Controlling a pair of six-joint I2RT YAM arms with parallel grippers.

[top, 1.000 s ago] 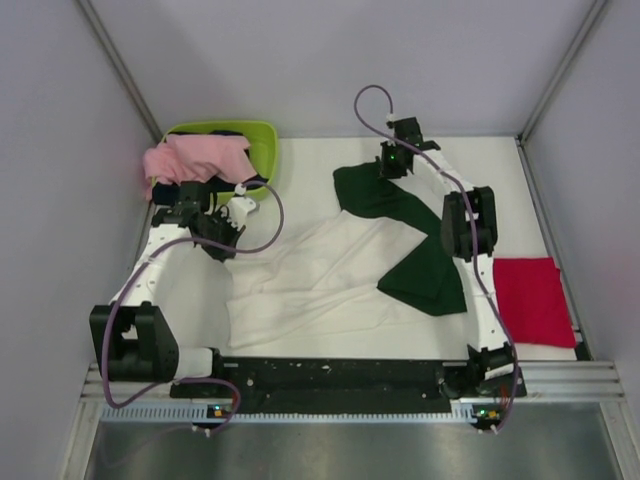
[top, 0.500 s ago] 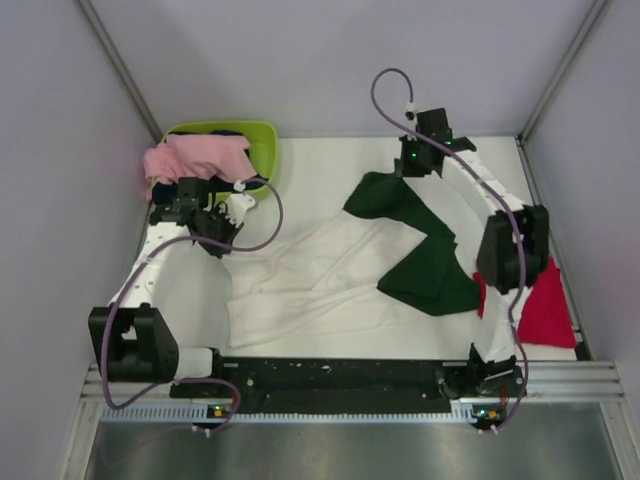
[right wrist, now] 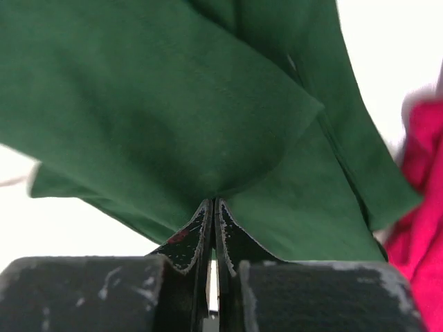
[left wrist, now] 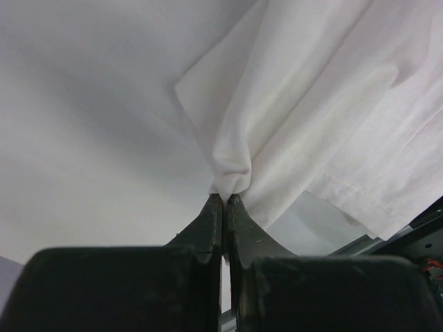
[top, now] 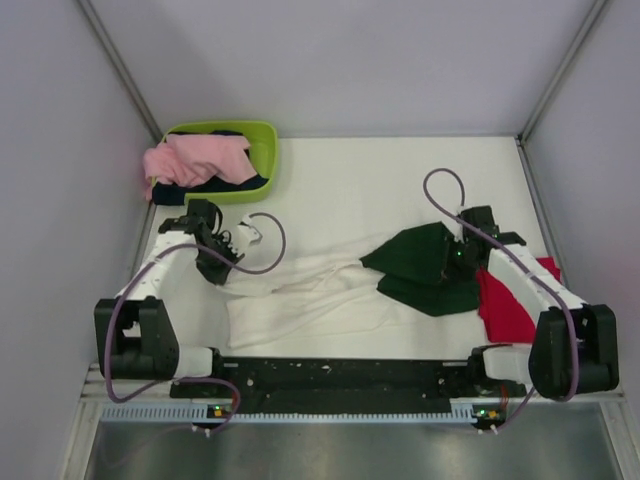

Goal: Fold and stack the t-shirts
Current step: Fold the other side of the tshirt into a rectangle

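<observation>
White t-shirt lay bunched mid-table, left gripper pinching its white edge, right gripper pinching green sleeve; fold prob. underway, next needs both lowering cloth flat, clear of red t-shirt.

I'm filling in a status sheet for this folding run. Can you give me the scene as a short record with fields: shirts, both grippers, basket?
shirt in work: white cloth t-shirt with dark green sleeves, crumpled mid-table
left gripper: shut on its white fabric
right gripper: shut on its dark green sleeve
second shirt: plain red cloth t-shirt, folded flat at right
basket: lime-green plastic basket, far left, holding pink cloth
stack: not yet made
</observation>
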